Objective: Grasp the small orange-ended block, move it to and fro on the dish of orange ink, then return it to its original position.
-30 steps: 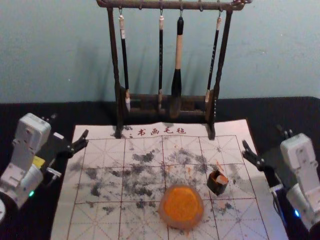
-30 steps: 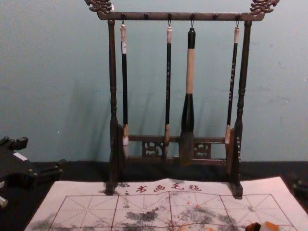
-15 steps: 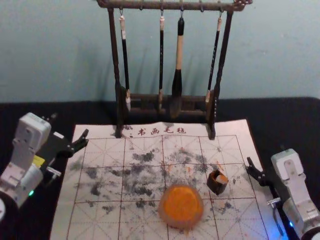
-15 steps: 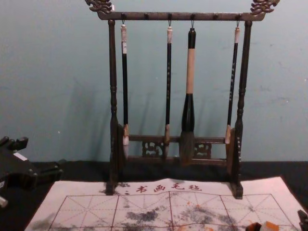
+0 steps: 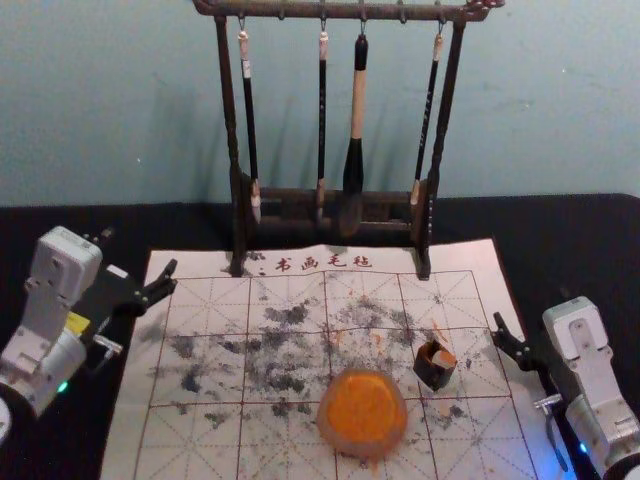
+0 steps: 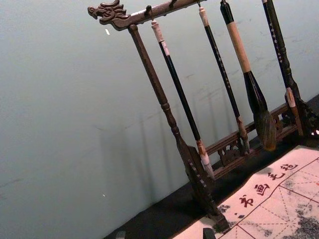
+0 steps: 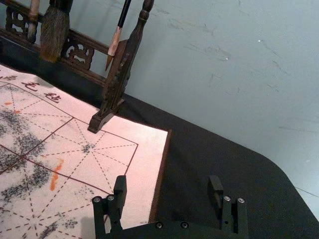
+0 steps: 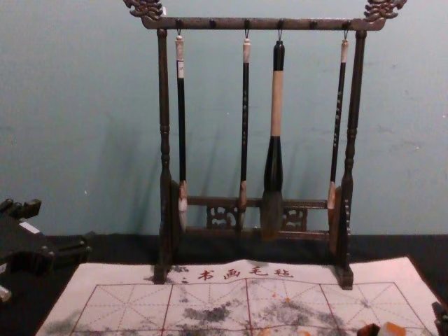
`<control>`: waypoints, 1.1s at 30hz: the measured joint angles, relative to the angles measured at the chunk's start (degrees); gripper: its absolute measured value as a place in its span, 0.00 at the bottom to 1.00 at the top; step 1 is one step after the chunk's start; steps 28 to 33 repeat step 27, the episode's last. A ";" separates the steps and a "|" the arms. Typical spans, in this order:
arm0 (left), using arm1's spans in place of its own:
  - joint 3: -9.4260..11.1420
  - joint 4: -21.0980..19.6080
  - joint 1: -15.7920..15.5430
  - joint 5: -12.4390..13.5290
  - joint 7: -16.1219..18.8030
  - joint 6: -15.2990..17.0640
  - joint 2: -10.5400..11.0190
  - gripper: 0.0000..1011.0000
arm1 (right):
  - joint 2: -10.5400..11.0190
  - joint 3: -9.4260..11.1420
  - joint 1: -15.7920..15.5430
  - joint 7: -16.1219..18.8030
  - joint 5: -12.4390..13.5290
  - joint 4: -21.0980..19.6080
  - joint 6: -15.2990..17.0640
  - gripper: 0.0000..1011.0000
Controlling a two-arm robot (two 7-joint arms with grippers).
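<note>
The dish of orange ink (image 5: 362,412) rests on the mat's near part. To its right stands a small dark holder (image 5: 434,366), with the block's pale, orange-marked end (image 5: 443,357) at its opening. In the chest view the orange-ended block (image 8: 392,329) shows at the lower edge. My right gripper (image 5: 532,322) is open at the mat's right edge, apart from the holder; in the right wrist view, nothing is between the fingers of the right gripper (image 7: 167,186). My left gripper (image 5: 140,252) is parked open by the mat's left edge, its fingertips low in the left wrist view (image 6: 164,234).
A dark wooden rack (image 5: 330,195) with several hanging brushes stands across the mat's back edge. The ink-stained mat (image 5: 205,440) lies on a black table (image 5: 540,225), with a wall behind.
Compared with a second ago, my right gripper is lower, beside the mat's right edge. The left arm, dish, holder and block have kept their places.
</note>
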 joint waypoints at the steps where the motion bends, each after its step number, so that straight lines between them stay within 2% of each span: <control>1: 0.00 0.00 0.00 0.00 0.00 0.00 0.00 0.99 | 0.01 0.00 0.00 0.00 0.00 -0.01 -0.01 0.99; 33: 0.00 0.00 0.00 0.00 0.00 0.00 0.00 0.99 | 0.14 -0.08 -0.05 0.09 0.04 -0.22 -0.15 0.99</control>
